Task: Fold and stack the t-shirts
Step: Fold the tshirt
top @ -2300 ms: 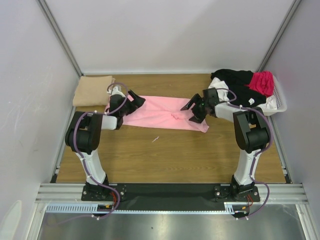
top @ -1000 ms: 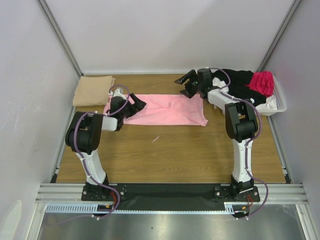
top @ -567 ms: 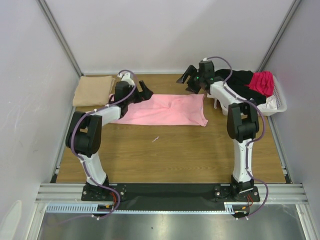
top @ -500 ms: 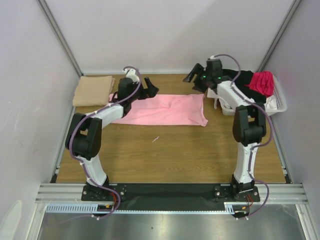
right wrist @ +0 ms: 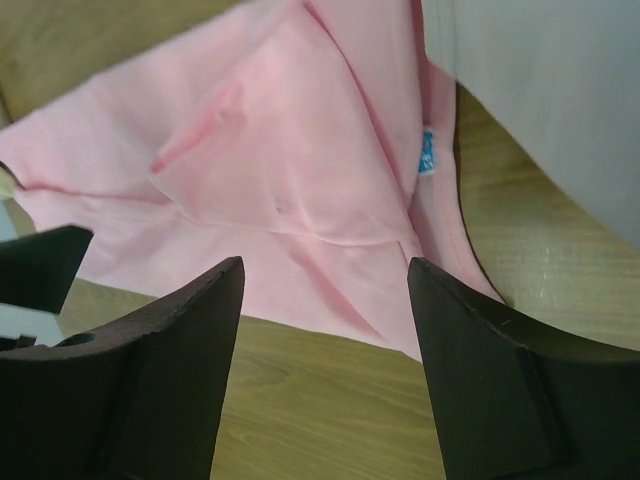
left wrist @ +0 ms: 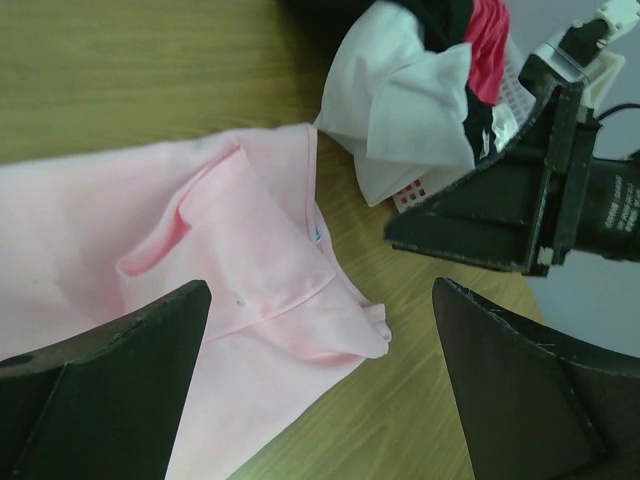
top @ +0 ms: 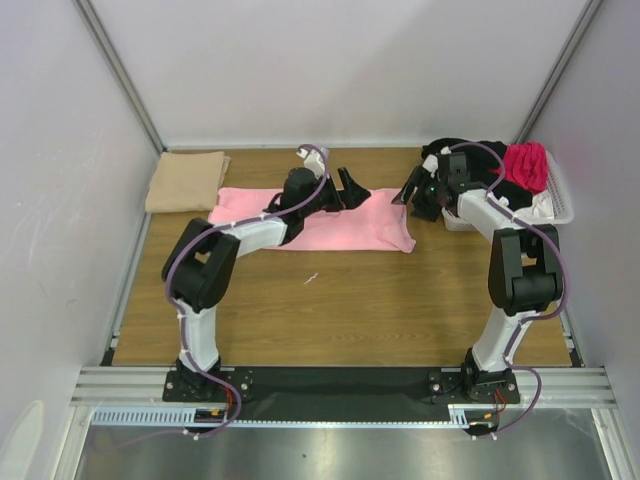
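A light pink t-shirt (top: 375, 228) lies flat as a long folded strip across the table's far half; it also shows under both wrist cameras (left wrist: 250, 250) (right wrist: 280, 150). My left gripper (top: 345, 188) (left wrist: 320, 390) is stretched over the strip's far edge near its right part, open and empty. My right gripper (top: 412, 195) (right wrist: 325, 370) hovers open just off the strip's right end, holding nothing. A folded tan t-shirt (top: 185, 180) lies at the far left. Black (top: 470, 160), magenta (top: 525, 165) and white (left wrist: 410, 100) t-shirts are heaped at the far right.
The white plastic basket (top: 560, 210) holding the heap stands in the far right corner, close behind my right gripper. White walls enclose the table on three sides. A small scrap (top: 312, 278) lies on the wood in front of the pink shirt.
My left arm has swung right along the pink shirt's far edge, from its left end to near its right. My right gripper has drawn back right, to beside the basket.
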`<state>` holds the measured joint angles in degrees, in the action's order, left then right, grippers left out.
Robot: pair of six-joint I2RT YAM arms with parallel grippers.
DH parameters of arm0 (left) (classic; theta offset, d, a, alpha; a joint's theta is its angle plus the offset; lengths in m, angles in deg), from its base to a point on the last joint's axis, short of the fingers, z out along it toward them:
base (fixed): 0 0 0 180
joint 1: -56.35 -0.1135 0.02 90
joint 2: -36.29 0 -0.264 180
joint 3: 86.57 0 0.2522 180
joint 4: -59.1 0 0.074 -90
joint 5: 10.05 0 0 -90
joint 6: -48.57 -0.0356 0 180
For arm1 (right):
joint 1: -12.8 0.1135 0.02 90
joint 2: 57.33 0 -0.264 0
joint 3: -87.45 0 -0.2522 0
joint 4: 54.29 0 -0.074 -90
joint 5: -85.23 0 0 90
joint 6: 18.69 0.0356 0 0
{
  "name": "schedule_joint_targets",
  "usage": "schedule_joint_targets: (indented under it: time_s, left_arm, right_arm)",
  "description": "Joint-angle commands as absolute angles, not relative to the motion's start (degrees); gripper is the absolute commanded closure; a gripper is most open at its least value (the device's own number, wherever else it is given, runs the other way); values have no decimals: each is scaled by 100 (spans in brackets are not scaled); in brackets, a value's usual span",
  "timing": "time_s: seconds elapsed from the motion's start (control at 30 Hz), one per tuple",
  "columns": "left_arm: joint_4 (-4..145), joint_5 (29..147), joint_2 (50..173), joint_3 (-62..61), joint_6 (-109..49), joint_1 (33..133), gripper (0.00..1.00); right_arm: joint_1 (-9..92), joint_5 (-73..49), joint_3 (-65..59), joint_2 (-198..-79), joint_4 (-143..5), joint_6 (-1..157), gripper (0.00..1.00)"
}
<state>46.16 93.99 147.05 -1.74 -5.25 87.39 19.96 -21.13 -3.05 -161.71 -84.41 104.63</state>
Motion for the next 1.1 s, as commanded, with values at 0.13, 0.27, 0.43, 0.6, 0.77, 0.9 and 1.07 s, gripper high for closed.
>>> schedule_joint_targets:
  time_s: [0.13, 0.27, 0.43, 0.6, 0.77, 0.9, 1.07]
  left_arm:
    - [3674, 9506, 15282, -30, 637, 8816, 0]
    - [3515, 9515, 15590, 127, 805, 8851, 0]
    - [3857, 9139, 15881, 391, 683, 8851, 0]
    - [3902, 8917, 16196, 514, 646, 8694, 0]
    - [3972, 8891, 16452, 699, 708, 8623, 0]
    - [3946, 8917, 16558, 620, 857, 8535, 0]
    - [4069, 9181, 16585, 734, 797, 8465, 0]
  right_arm:
    - [2000, -2217, -602, -15735, -8281, 10181, 28]
    - [1992, -2243, -637, -15752, -8255, 10233, 28]
    - [1992, -2226, -611, -15779, -8246, 10233, 28]
    - [2009, -2217, -619, -15779, -8290, 10198, 29]
    - [2018, -2217, -637, -15814, -8378, 10137, 29]
    - [2062, -2156, -602, -15831, -8430, 10040, 30]
    - [2254, -2120, -497, -15919, -8457, 9874, 32]
